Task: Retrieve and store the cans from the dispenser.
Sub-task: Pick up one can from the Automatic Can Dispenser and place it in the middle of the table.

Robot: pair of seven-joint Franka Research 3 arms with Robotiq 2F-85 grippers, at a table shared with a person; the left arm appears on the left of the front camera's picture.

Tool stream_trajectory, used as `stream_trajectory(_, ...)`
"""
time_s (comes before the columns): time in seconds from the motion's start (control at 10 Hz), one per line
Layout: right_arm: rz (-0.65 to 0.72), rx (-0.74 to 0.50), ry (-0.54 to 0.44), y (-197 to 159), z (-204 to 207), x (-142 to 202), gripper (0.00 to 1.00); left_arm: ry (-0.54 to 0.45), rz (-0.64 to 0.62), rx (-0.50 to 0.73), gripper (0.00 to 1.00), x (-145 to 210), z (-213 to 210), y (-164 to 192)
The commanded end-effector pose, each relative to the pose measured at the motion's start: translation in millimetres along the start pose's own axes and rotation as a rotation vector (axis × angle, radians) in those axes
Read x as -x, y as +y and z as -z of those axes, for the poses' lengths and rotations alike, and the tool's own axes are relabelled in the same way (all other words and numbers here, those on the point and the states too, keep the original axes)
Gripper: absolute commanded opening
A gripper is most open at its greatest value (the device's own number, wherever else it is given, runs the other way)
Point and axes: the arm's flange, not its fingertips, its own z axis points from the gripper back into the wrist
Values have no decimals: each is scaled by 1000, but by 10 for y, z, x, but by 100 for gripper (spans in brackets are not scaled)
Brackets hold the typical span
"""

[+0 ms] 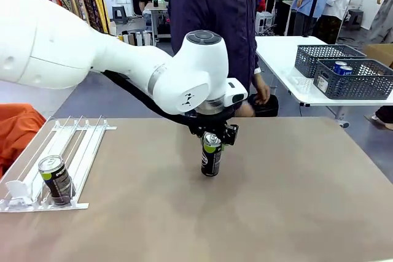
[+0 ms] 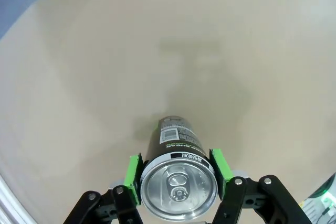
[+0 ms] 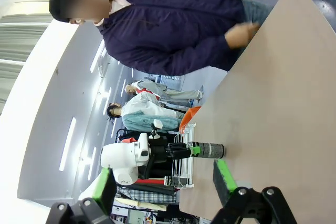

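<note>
A black can [image 1: 210, 156] with a green-and-white label stands upright at the middle of the brown table, and my left gripper [image 1: 212, 134] is shut on its upper part from above. In the left wrist view the green pads [image 2: 135, 178] press both sides of this can [image 2: 178, 190] just under its silver top. Whether its base rests on the table I cannot tell. A second black can [image 1: 56, 180] stands at the low front end of the white dispenser [image 1: 80, 145] at the table's left. My right gripper [image 3: 164, 182] is open, off the table with nothing between its fingers.
A person in a dark jacket [image 1: 212, 4] stands at the far edge, one hand [image 1: 261, 89] near a black object there. Two dark grey baskets [image 1: 353, 81], one holding blue cans [image 1: 341, 67], sit on a white table at the far right.
</note>
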Motion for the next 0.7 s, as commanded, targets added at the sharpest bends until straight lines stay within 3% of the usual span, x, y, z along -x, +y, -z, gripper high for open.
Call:
stream_trajectory(0.0,6,-8,-6,42,11,-11,100,27,10,12,0,-103,11,-42)
stream_trajectory(0.3,6,-8,-6,42,11,-11,100,32,-16,36,0,-154,17,33)
stream_trajectory(0.4,6,-8,-6,42,11,-11,100,38,-25,28,38,-143,19,49)
stream_trajectory(0.5,6,-8,-6,42,11,-11,100,39,-21,22,97,-155,25,38)
stream_trajectory(0.6,6,-8,-6,42,11,-11,100,35,-16,20,100,-141,11,31)
